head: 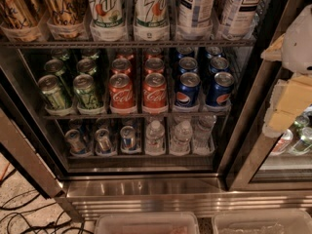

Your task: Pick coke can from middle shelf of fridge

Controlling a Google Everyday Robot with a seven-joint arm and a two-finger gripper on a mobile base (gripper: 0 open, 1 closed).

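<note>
Pincer (286,106) at the right edge of the frame, outside the fridge (146,189) and well apart from the coke can (154,92); it is spread fully open. Front row of the middle shelf (136,115), centre frame: two green cans (87,92), two red coke cans, two blue cans (187,90). A level, straight approach to one front red can seems best, keeping clear of its neighbours.

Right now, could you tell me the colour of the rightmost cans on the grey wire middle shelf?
Those cans are blue, camera view; gripper at right edge.
</note>
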